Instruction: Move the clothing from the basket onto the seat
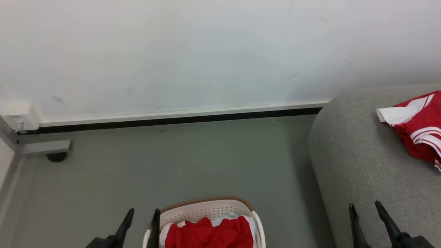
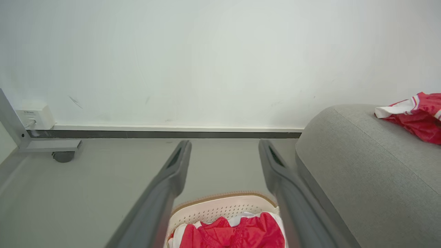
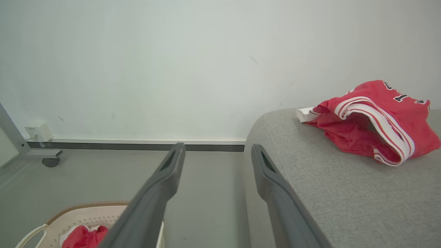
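The cream basket (image 1: 206,208) with a brown rim stands on the floor at the bottom middle of the head view, with red and white clothing (image 1: 210,232) inside. Another red garment (image 1: 418,127) with white stripes lies on the grey seat (image 1: 361,165) at the right. My left gripper (image 1: 143,215) is open just left of the basket's rim, holding nothing. My right gripper (image 1: 365,208) is open over the seat's near edge, also holding nothing. In the left wrist view the basket (image 2: 220,208) and its clothing (image 2: 237,234) lie between the fingers (image 2: 172,172). The right wrist view shows the garment (image 3: 375,122) on the seat (image 3: 327,193).
A white wall with a dark baseboard (image 1: 172,119) runs across the back. A grey metal leg with a caster (image 1: 57,156) and a white wall box (image 1: 20,117) sit at the far left. Grey floor (image 1: 189,162) lies between the basket and the wall.
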Available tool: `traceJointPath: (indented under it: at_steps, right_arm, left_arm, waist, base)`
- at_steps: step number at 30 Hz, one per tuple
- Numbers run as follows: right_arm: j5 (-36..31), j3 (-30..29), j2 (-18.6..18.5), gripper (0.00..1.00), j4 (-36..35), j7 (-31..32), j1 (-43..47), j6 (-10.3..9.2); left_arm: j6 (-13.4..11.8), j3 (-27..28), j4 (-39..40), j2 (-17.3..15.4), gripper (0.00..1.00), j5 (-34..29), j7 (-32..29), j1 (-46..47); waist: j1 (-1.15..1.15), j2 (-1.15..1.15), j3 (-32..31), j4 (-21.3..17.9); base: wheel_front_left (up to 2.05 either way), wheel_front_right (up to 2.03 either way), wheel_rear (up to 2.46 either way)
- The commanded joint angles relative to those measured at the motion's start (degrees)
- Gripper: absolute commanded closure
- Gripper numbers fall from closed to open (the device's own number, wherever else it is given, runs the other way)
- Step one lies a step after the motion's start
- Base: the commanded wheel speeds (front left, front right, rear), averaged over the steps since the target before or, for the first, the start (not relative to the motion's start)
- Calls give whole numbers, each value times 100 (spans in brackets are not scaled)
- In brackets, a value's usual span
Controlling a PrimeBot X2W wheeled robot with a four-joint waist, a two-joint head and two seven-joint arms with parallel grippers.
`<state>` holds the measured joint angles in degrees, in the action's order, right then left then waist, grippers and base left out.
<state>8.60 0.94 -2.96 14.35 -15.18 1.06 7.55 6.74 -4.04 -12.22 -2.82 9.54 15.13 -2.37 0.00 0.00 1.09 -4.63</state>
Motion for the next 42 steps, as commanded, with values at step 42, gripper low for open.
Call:
traceJointPath:
  at_steps: [42]
  right_arm:
    - [1172, 582, 6, 0, -1518, 5, -1824, -13]
  left_arm:
    - [-513, -1612, -5480, -493, 0, -1349, -1297, 4642]
  waist:
    - [0, 0, 4067, -1769]
  base:
    - [0, 0, 0]
